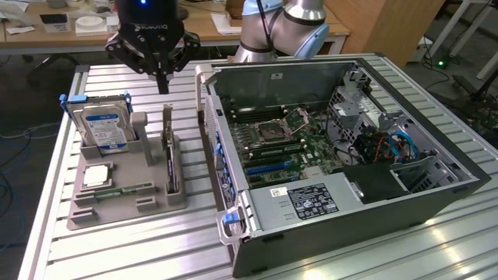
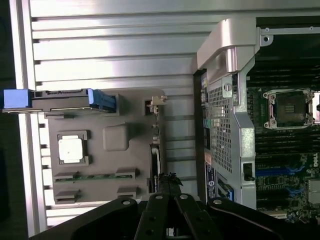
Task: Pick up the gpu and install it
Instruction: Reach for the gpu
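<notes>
One gripper (image 1: 162,87): fingers pressed together, empty, poised above gpu | gpu (image 1: 172,170): on edge in grey holder (image 1: 125,211), beside open case (image 1: 350,230) | handling: likely light, stiff, fragile; pinch bare top edge near bracket, avoid components

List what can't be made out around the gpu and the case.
gpu faces: edge-on in the wrist view; its lower edge is sunk in the gray holder in the exterior view.
One gpu end, wrist view: behind the shut gripper.
Motherboard slots, exterior view: too small to tell which is free.
</notes>
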`<state>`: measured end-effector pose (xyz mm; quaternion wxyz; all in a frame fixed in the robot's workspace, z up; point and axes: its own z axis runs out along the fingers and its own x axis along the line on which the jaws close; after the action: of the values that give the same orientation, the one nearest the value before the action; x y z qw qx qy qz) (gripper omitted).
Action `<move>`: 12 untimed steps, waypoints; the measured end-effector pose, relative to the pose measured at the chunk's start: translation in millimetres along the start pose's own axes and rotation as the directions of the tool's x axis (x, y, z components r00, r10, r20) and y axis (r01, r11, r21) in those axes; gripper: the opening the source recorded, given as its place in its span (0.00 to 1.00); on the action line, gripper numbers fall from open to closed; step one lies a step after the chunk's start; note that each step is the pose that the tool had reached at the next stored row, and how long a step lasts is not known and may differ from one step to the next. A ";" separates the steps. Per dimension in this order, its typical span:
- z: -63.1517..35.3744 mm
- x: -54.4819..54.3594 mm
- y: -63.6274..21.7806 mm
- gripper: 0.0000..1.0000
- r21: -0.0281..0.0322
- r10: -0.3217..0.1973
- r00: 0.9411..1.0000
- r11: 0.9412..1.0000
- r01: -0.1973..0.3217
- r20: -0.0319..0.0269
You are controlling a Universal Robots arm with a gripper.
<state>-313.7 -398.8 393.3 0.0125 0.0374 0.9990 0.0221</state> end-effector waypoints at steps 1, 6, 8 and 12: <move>0.0 1.2 -0.1 0.11 0.000 0.000 1.000 1.000 0.000 0.000; -0.2 7.8 -0.6 0.11 0.000 0.000 1.000 1.000 0.000 0.000; -0.3 10.3 -0.8 0.11 0.000 0.000 1.000 1.000 0.000 0.000; -0.4 15.0 -1.1 0.11 0.000 0.000 1.000 1.000 0.000 0.000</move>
<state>-328.7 -398.9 393.3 0.0125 0.0374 0.9990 0.0221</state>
